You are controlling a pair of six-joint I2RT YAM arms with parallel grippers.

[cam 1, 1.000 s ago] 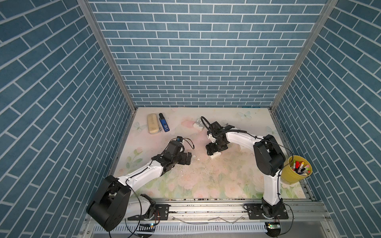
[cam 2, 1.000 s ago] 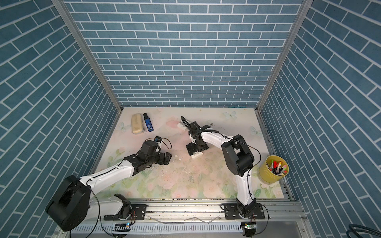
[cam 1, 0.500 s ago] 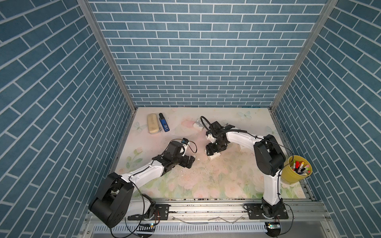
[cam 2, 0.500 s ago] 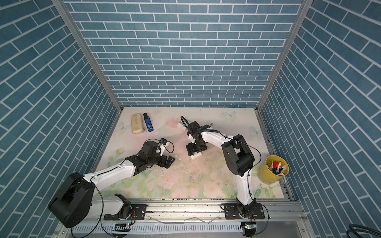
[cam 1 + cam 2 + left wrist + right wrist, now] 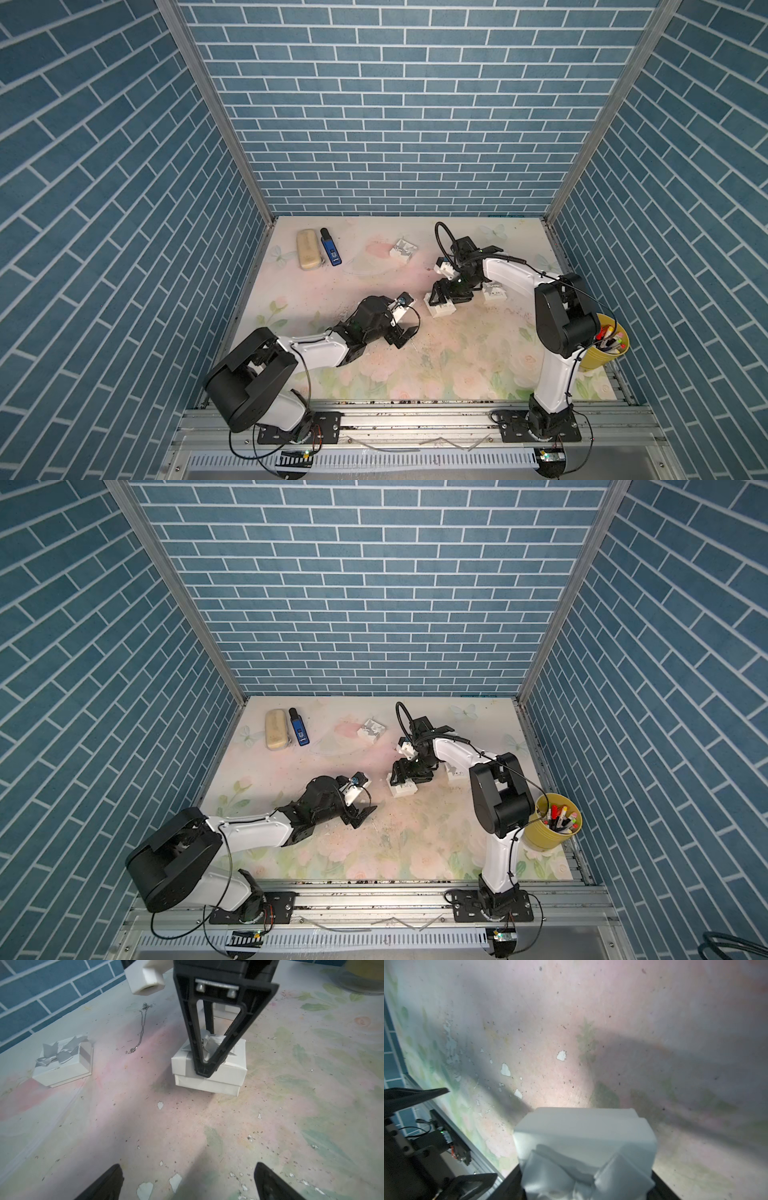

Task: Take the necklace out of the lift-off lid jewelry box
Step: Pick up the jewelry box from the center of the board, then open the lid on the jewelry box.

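Lid [image 5: 228, 1071] of jewelry box [image 5: 441, 311]: right pincer [image 5: 444, 300] straddles it, clamp not verifiable. Left pincer [image 5: 188, 1167] wide, empty. You squeeze lid sides only, lift straight; brace base [image 5: 212, 1087] if it rises.

Place: robot lab test cell.
Walls: blue brick-print panels [image 5: 395, 104] on three sides, aluminium corner posts [image 5: 223, 120].
Worktop: floral, chipped worktop [image 5: 457, 374] beneath the left gripper [image 5: 403, 337].
Mounting: arm bases [image 5: 540, 430] bolted to a metal rail [image 5: 415, 422] behind that gripper.
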